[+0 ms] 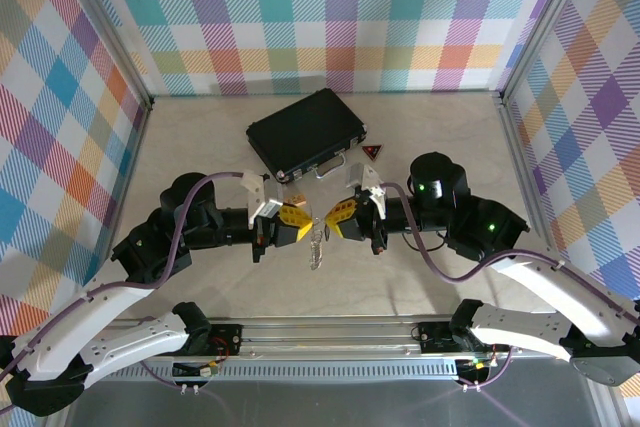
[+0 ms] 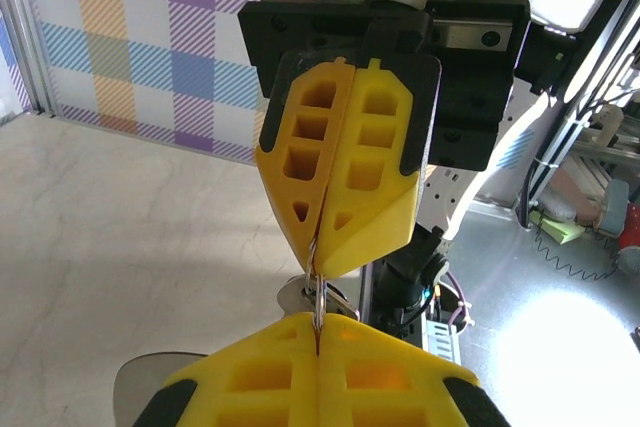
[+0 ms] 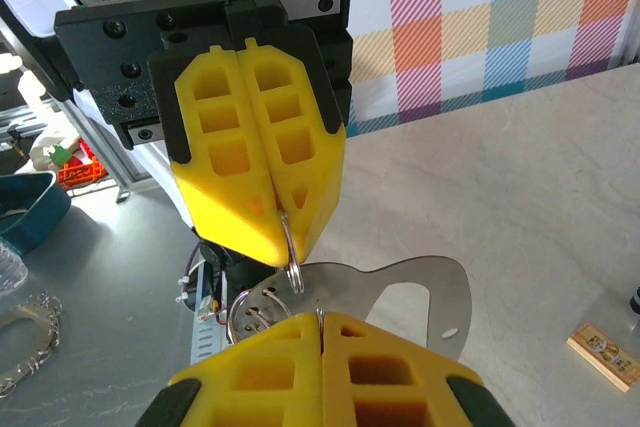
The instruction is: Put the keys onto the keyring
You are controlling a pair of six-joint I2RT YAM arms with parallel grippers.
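I am clenching my left gripper (image 1: pixel 296 224) and my right gripper (image 1: pixel 338 217) tip to tip, the left pinching the keyring's loop, the right a thin metal piece. The keys (image 1: pixel 316 250) are dangling just beneath the 2 pairs of fingertips, and the black case (image 1: pixel 305 132) is lying beyond them, not touching.

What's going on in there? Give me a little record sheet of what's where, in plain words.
left gripper: shut, pinching the keyring's wire loop
right gripper: shut on a thin metal piece, tip to tip with the left
keyring: flat silvery plate, held by the left gripper
keys: small silvery pieces bunched at the plate's end
black case: closed, beyond the grippers
wooden block: lying on the table
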